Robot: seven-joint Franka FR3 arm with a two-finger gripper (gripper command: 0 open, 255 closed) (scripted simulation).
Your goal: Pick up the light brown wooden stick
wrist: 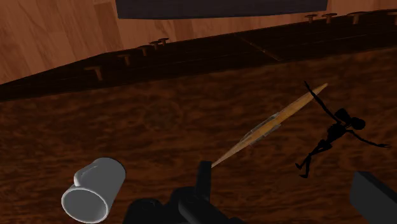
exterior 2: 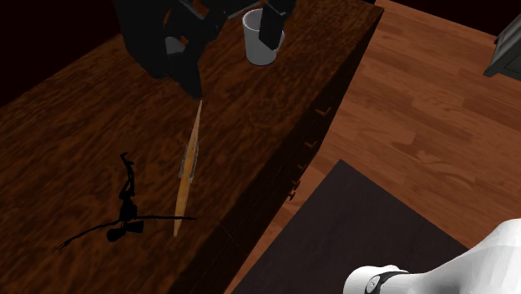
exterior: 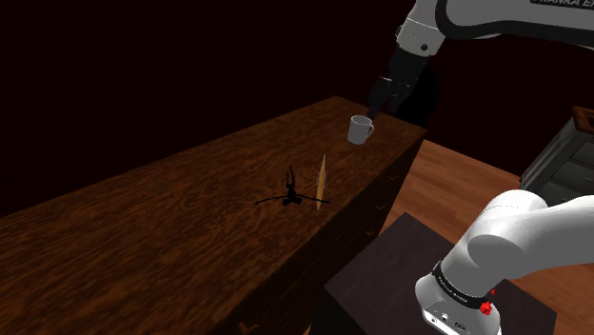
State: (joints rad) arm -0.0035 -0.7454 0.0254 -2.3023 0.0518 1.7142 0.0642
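here the pincer point(wrist: 284, 173) hangs open over the dark worktop point(wrist: 127, 121), the light brown stick point(wrist: 273, 124) lying untouched just ahead of it, a pale mug point(wrist: 94, 191) nearby.

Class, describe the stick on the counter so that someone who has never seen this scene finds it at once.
Find the long dark wooden counter. Near one long edge, between the white mug and a spindly black object, lies the stick. It is the one light brown thing there: long, thin and pointed at both ends.
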